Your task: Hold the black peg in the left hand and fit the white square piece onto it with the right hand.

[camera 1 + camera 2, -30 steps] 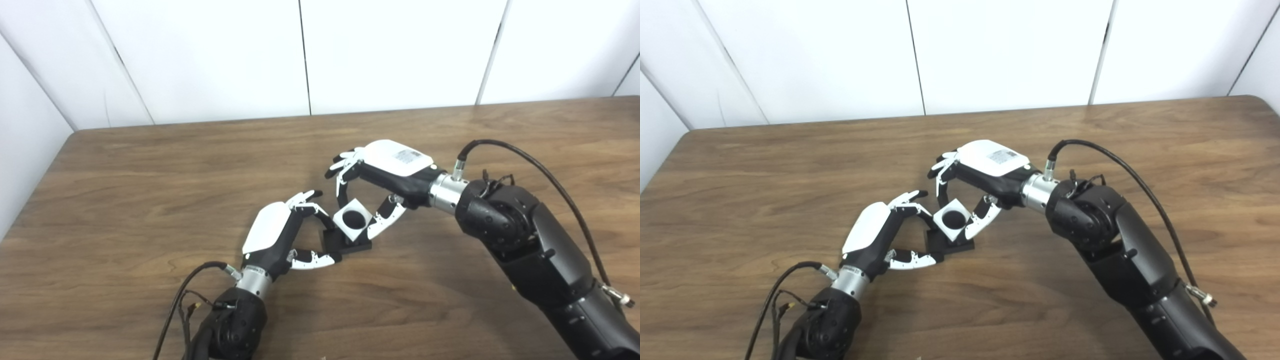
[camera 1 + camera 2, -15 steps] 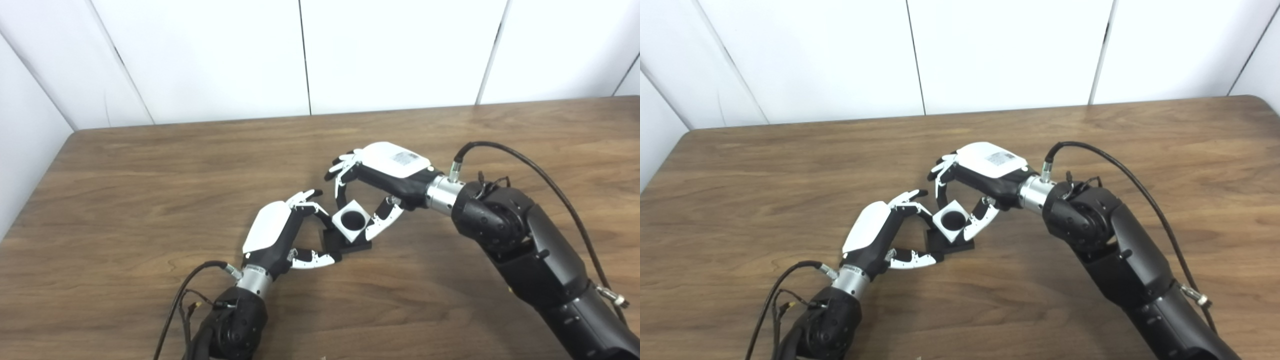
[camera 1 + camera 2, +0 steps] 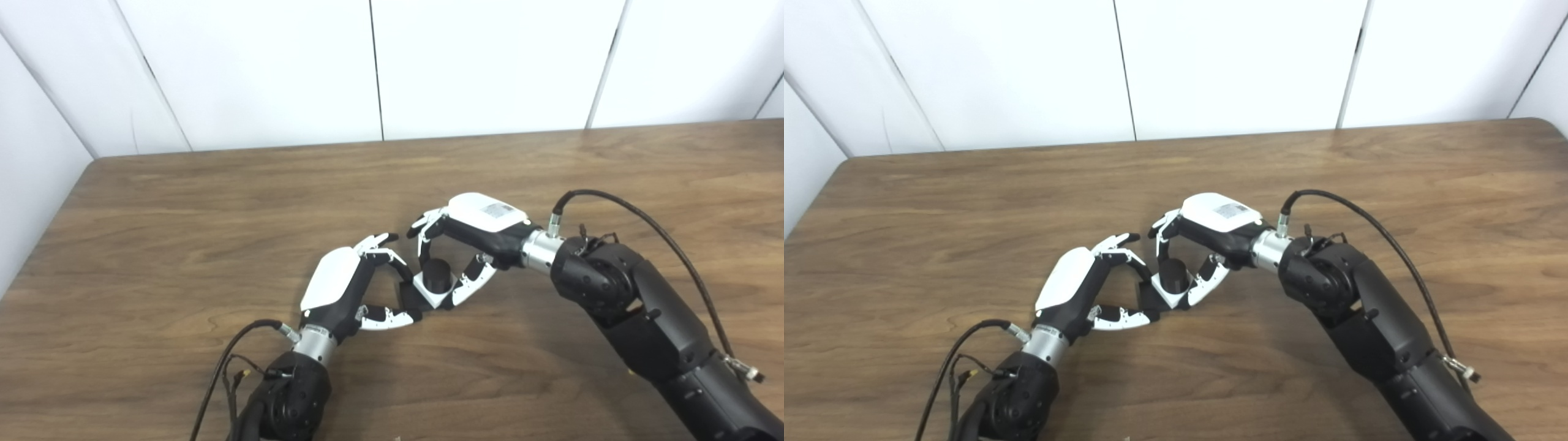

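- At mid-bench, the left hand (image 3: 352, 288) is clamping the black peg (image 3: 436, 274) base (steadying it).
- The right hand (image 3: 465, 245) is pinching the white square piece (image 3: 432, 293), seating it.

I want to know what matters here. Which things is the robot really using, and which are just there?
Using:
- black peg, sticking up through the white piece
- white square piece, down around the peg
- left hand, on the peg's base
- right hand, on the white piece

Just there:
- wooden table
- white wall panels
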Action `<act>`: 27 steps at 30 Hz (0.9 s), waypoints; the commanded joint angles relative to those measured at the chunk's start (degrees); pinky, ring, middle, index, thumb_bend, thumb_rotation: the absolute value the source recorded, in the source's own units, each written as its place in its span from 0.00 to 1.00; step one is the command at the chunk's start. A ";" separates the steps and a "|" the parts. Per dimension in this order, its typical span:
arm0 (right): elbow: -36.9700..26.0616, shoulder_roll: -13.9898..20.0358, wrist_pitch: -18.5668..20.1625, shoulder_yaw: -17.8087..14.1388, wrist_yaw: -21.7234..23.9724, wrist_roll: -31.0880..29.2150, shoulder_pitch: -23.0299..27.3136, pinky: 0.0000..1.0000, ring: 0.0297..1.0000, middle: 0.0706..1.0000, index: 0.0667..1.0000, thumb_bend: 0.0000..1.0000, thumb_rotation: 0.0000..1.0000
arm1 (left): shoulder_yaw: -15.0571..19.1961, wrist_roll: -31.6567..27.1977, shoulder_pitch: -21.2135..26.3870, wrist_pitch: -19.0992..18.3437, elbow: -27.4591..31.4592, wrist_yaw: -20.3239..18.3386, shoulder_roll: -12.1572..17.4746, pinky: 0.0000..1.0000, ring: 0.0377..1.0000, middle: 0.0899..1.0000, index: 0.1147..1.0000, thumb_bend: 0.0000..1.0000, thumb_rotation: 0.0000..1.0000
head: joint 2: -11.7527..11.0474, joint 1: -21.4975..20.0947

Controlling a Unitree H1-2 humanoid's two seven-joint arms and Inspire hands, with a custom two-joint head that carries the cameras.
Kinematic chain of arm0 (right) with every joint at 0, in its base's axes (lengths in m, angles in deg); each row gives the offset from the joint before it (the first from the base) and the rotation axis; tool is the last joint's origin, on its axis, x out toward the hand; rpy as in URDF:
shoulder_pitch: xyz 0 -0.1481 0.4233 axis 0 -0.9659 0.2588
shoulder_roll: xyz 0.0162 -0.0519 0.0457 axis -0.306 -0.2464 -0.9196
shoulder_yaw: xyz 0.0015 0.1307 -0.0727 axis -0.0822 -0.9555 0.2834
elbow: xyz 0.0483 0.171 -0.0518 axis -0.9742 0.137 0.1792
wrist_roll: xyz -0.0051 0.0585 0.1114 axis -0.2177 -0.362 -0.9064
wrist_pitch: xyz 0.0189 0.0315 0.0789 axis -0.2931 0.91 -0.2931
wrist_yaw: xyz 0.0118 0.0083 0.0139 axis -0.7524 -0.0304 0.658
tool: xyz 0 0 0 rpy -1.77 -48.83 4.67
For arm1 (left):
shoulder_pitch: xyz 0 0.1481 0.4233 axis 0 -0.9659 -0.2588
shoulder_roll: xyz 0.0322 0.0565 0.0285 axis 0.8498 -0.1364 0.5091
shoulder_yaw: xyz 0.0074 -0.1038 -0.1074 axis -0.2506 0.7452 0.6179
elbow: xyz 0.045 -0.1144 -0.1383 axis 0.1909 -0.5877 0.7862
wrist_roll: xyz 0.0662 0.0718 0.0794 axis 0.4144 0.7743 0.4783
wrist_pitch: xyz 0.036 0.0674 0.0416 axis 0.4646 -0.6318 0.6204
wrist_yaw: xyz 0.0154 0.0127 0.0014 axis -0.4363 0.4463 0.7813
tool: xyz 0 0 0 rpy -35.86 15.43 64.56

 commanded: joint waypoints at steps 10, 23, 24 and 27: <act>3.69 2.94 0.22 -0.80 -4.09 0.87 -2.48 0.92 0.91 0.81 0.44 0.52 0.15 | 0.20 0.04 -0.40 -1.44 0.29 -2.22 1.48 0.81 0.93 0.91 0.43 0.52 0.08 | 0.37 -0.04; 2.80 5.08 3.42 0.28 -3.19 0.25 -4.79 0.89 0.90 0.84 0.51 0.59 0.21 | 0.55 -0.04 -0.02 -1.71 0.32 -2.40 1.50 0.83 0.93 0.90 0.43 0.52 0.08 | 0.36 -0.49; 2.02 5.43 4.29 0.17 -2.42 -0.01 -4.90 0.89 0.91 0.85 0.65 0.75 0.31 | 0.58 -0.08 -0.02 -1.72 0.35 -2.43 1.47 0.83 0.93 0.90 0.42 0.52 0.08 | 0.41 -0.50; -0.44 6.12 6.95 -1.37 -1.20 -1.97 -5.99 0.90 0.92 0.88 0.83 0.92 0.39 | 0.64 -0.11 -0.01 -1.26 0.06 -2.29 1.39 0.82 0.92 0.90 0.42 0.52 0.08 | 0.35 -0.71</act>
